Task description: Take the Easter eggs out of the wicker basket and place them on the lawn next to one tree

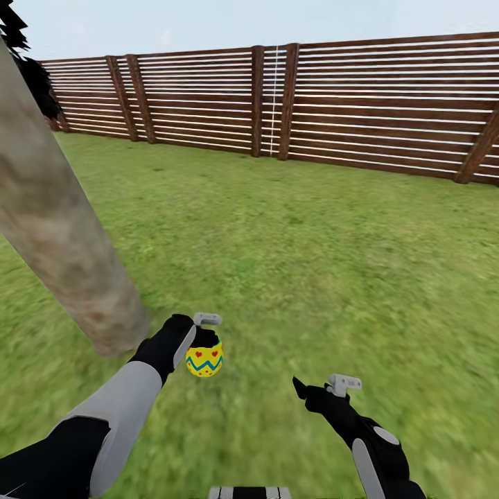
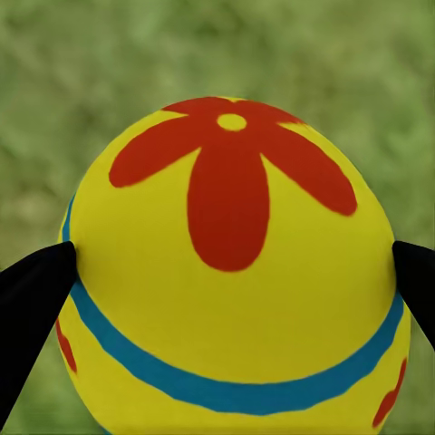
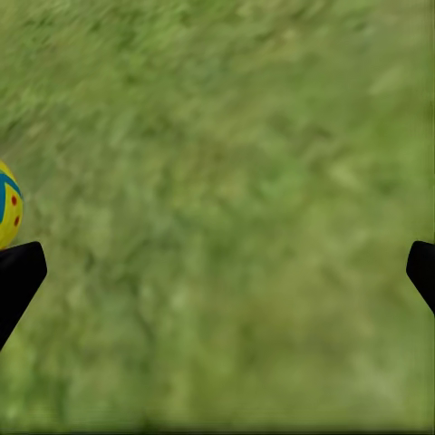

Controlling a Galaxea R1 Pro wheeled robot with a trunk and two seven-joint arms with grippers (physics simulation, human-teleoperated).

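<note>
My left gripper (image 1: pixel 203 346) is shut on a yellow Easter egg (image 1: pixel 204 359) with a blue zigzag band and red hearts, held just above the lawn (image 1: pixel 312 235). Up close in the left wrist view the egg (image 2: pixel 231 281) shows a red flower mark and sits between both black fingertips (image 2: pixel 32 299). The thick grey-beige trunk of the tree (image 1: pixel 52 229) leans at the left, its foot a short way left of the egg. My right gripper (image 1: pixel 308 389) hangs open over bare grass; in its wrist view an egg (image 3: pixel 7 205) peeks in at the frame's edge. The wicker basket is out of view.
A brown slatted wooden fence (image 1: pixel 312 104) closes the garden at the far side. Open grass stretches ahead and to the right. Dark foliage (image 1: pixel 31 76) shows behind the trunk at the upper left.
</note>
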